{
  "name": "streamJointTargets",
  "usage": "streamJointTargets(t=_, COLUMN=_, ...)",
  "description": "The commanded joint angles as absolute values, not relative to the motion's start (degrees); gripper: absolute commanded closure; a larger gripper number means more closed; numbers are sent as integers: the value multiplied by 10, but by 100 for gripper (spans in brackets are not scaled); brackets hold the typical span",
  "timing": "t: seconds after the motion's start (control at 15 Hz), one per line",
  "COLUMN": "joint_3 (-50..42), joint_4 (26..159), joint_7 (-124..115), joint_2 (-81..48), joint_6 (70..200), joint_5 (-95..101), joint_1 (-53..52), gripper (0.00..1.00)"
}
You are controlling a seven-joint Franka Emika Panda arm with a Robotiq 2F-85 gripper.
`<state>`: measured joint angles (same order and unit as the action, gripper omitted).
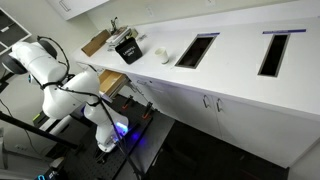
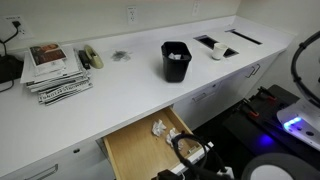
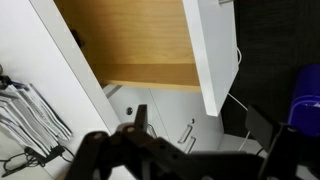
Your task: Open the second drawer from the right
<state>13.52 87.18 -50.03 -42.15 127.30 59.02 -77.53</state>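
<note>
The drawer stands pulled well out under the white counter, with its tan wood inside showing in both exterior views (image 2: 135,152) (image 1: 112,82). Two small crumpled white things lie in it. In the wrist view the tan inside (image 3: 140,40) fills the top and the plain white front (image 3: 213,50) runs down the right. My black gripper (image 2: 190,150) is just outside the drawer's front corner. In the wrist view its fingers (image 3: 200,125) are spread apart with nothing between them.
On the counter are a black container (image 2: 176,60), a stack of magazines (image 2: 55,72) and a white cup (image 2: 217,52). Two rectangular openings (image 1: 197,50) (image 1: 273,52) are cut in the counter. White cabinet doors with metal handles (image 1: 205,101) stand beside the drawer. The robot base (image 1: 45,65) is close by.
</note>
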Motion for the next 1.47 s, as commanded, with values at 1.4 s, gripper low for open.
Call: streamJointTargets(t=1.4, joint_3=199, joint_4=1424, joint_7=-597, joint_2=147, joint_6=1396, joint_5=488, joint_1=-610, gripper=0)
